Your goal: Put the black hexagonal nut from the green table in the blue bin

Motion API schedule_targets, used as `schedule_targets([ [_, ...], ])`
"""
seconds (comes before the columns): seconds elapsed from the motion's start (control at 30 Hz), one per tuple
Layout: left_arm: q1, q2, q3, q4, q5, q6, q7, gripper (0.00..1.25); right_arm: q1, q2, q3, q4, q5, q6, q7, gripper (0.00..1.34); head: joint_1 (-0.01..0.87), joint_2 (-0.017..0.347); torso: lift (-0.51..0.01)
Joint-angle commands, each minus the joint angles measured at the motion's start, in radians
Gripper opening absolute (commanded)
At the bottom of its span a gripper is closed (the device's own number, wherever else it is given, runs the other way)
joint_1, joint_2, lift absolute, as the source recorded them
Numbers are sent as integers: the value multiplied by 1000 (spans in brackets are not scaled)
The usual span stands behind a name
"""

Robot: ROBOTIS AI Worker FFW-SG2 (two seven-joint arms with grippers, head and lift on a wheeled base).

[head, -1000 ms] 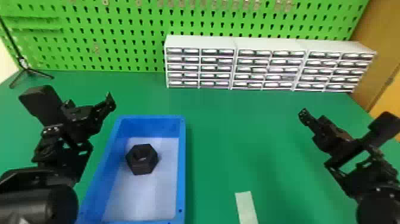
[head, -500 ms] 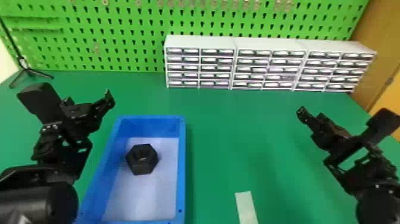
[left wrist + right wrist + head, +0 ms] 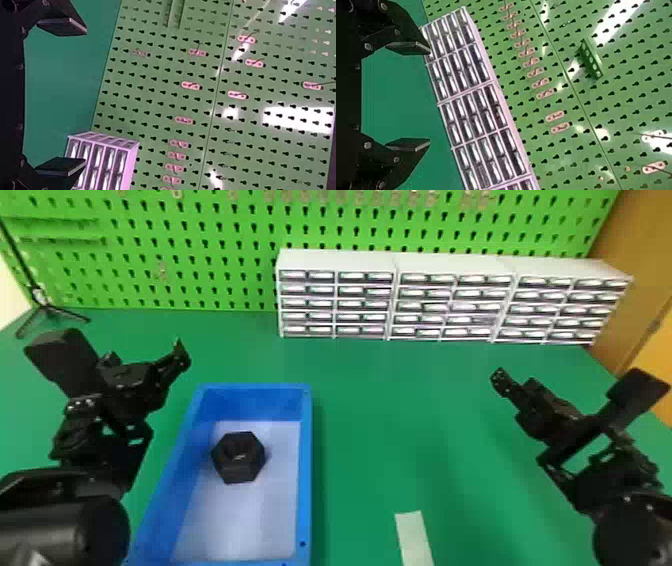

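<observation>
Black and flat-fingered, the left gripper hangs off the far left corner of the blue rectangular bin, outside its wall, the fingers apart and nothing between them. From those fingers the black hexagonal nut lies to the right and nearer the robot, inside the bin, on its pale floor. It sits towards the bin's far end and rather closer to the left long wall than to the right one. The nut appears to lie flat, hole upwards, and has no long axis worth lining up with; the bin's own long side runs away from the robot. Right of the bin, just towards the robot, a pale flat strip rests on the green counter. Well to the right of the bin hangs the black right gripper, its fingers also apart and holding nothing. The left arm is clearly the nearer one to the nut. With the nut inside the bin walls, I judge the placing done, so the next move should need no grasp: simply keep the left fingers outside the bin's left wall, since crossing it low could knock the rim or nudge the nut
</observation>
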Motion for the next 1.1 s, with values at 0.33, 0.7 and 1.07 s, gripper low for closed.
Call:
schedule_targets([
  [0.33, -1, 0, 1, 0, 0, -4, 0, 1123, -16, 13, -1, -4, 43, 0, 0, 887, 692, 8, -97],
  [0.7, -3, 0, 3, 0, 0, -5, 0, 1123, -21, 12, 4, -4, 46, 3, 0, 887, 692, 8, -97],
  [1.07, -4, 0, 1, 0, 0, -5, 0, 1123, -21, 10, 9, -4, 48, 11, 0, 885, 692, 8, -97],
])
